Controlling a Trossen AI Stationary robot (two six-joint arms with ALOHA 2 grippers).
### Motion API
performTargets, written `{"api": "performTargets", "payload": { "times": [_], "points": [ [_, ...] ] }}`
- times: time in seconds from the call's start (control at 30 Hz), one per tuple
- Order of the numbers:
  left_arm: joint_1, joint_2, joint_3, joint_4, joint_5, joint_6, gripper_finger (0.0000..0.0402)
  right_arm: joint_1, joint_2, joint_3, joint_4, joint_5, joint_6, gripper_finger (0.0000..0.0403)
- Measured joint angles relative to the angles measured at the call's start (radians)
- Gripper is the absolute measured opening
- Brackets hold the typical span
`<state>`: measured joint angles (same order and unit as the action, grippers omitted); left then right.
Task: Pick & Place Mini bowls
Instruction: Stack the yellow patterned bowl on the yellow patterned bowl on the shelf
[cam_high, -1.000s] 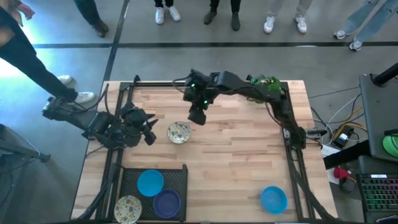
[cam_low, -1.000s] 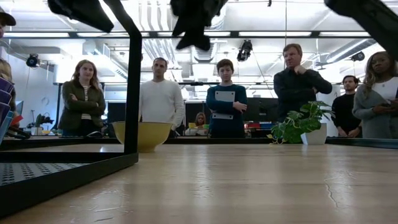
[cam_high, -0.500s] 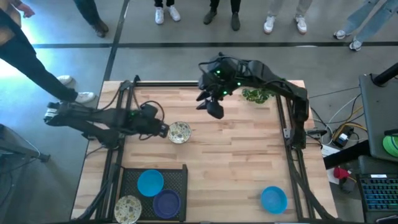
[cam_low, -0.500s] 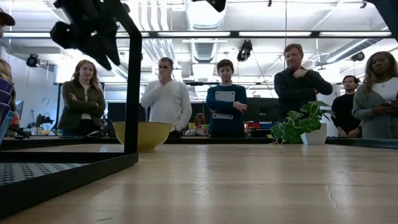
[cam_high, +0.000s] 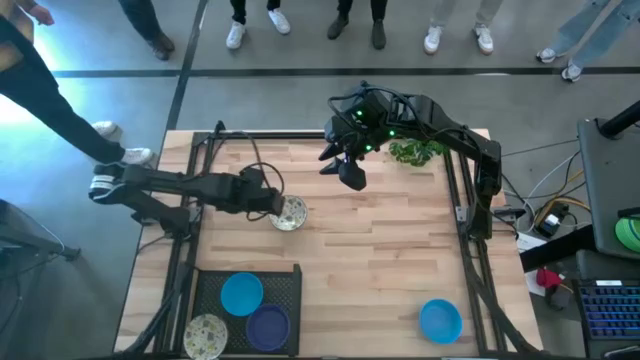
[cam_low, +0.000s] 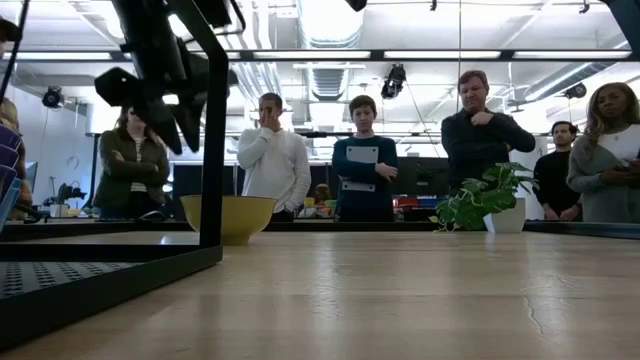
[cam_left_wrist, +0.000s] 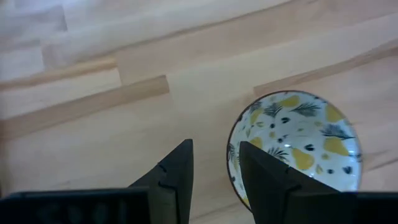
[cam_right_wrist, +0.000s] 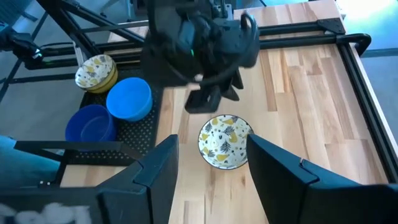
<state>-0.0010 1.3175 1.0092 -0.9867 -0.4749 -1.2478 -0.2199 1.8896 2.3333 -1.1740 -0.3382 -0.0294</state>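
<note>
On the table (cam_high: 380, 260), seen from above with 12 o'clock at the far edge where people stand, the left gripper (cam_high: 274, 205) is at approx. 10 o'clock of the table centre. Its fingers (cam_left_wrist: 177, 180) stand apart, well above the rim of a cream patterned bowl (cam_high: 289, 213). In the left wrist view one finger covers the bowl's edge; part of the bowl is hidden behind the gripper.

At approx. 7 o'clock a black perforated tray (cam_high: 285, 285) holds three mini bowls: a bright blue bowl (cam_high: 241, 294), a dark blue-purple bowl (cam_high: 268, 326), and a second cream patterned bowl (cam_high: 205, 335), which is partly cut off by the lower frame edge.

The right gripper (cam_high: 351, 176) hangs above the table at approx. 12 o'clock, jaws apart w/ nothing between them. The green plant (cam_high: 412, 152) behind it is partly hidden by the arm.

At approx. 5 o'clock another blue bowl (cam_high: 440, 320) lies alone, well apart from the rest.

In the low view the cream bowl looks only as a yellowish shape behind the black frame post (cam_low: 211, 140).
</note>
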Motion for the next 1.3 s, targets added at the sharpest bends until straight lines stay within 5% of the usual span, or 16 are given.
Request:
{"api": "performTargets", "payload": {
  "times": [0.57, 1.3],
  "points": [
    [0.070, 0.191, -0.001, 0.082, 0.131, 0.050, 0.0122, 0.000, 0.000, 0.000, -0.005, -0.001, 0.000, 0.0182],
    [0.082, 0.217, -0.121, 0.285, 0.196, 0.072, 0.0122, 0.000, 0.001, 0.000, -0.004, -0.001, 0.003, 0.0177]
  ]
}}
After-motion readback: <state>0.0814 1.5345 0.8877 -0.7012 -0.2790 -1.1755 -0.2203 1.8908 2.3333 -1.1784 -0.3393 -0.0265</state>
